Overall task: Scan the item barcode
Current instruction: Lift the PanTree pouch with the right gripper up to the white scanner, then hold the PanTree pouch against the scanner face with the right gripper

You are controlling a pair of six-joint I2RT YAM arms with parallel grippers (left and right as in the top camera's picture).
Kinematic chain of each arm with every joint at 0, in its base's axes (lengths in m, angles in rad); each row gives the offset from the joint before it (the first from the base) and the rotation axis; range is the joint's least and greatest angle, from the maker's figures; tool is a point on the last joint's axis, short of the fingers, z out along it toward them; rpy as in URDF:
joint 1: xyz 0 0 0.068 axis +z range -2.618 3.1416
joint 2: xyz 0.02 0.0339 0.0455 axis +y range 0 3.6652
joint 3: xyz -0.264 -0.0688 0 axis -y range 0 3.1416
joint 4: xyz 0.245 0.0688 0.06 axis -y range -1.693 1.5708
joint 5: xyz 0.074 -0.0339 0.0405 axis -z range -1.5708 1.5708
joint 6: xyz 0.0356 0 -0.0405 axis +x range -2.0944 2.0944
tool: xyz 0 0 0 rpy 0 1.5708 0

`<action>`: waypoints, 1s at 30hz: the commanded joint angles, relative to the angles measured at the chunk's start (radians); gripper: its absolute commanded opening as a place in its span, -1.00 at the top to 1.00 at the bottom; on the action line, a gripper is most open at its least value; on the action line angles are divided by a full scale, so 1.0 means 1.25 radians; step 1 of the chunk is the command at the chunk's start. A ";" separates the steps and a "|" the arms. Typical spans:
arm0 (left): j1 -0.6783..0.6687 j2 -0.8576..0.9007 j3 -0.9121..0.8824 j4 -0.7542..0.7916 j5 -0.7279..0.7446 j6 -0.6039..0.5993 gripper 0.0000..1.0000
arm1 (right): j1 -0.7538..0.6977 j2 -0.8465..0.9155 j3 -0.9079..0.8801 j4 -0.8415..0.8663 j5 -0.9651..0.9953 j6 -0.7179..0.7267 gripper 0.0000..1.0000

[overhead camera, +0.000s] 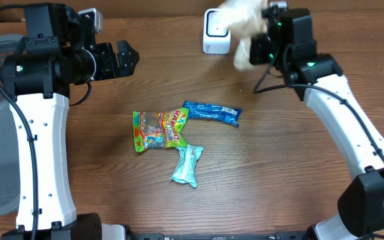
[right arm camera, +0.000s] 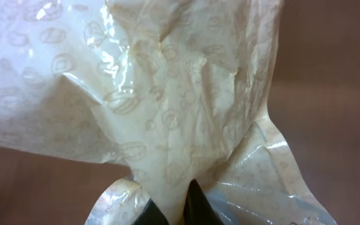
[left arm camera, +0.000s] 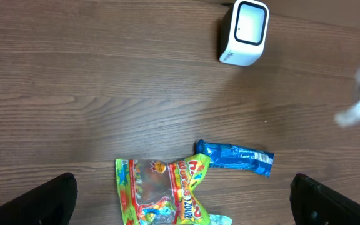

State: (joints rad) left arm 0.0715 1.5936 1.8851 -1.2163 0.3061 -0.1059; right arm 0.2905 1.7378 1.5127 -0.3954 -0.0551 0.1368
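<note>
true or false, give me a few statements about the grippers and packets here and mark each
1. The right gripper is shut on the pale packet. True.
2. The left gripper holds the blue wrapper. False: it is open and empty; the wrapper lies on the table.
3. The pale packet is close to the white scanner. True.
4. The teal packet lies on the scanner. False: it lies on the table, by the candy bag.
</note>
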 commanded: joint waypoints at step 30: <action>-0.005 0.004 -0.004 0.000 -0.002 -0.011 -0.99 | 0.085 0.403 0.016 0.684 0.277 0.184 0.93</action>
State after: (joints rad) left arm 0.0715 1.5936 1.8847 -1.2160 0.3061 -0.1062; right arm 0.4046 2.2375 1.5196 0.4480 0.2756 0.3565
